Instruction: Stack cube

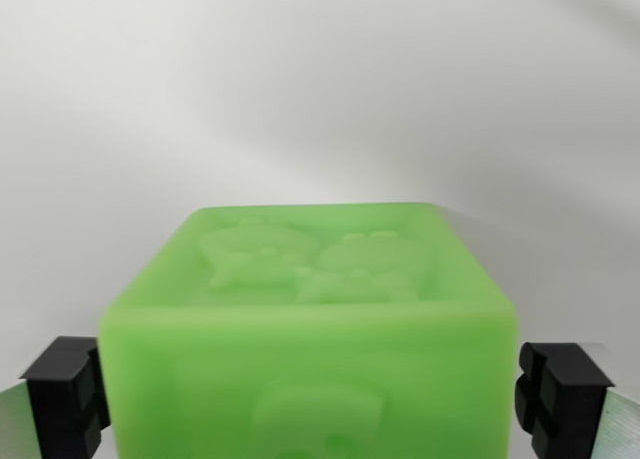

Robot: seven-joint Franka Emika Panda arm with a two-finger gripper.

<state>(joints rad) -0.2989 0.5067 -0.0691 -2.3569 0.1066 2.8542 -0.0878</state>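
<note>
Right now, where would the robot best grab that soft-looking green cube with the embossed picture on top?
By the green cube's two flat opposite side walls, coming straight down over it. The black fingertips of the gripper already flank those walls, and the embossed faces stay free.

A plain pale surface [320, 89], white to light grey, fills the whole background from nine o'clock across twelve to three o'clock, with no seam, edge, furniture or window to be made out on it. The light is soft and uneven: the brightest patch lies toward ten o'clock, a broad, faint grey band runs slantwise from about twelve o'clock down toward three o'clock, and the tone darkens toward two and three o'clock. Whether this surface is a tabletop, a floor or a wall cannot be told, as it is blurred and featureless.
</note>
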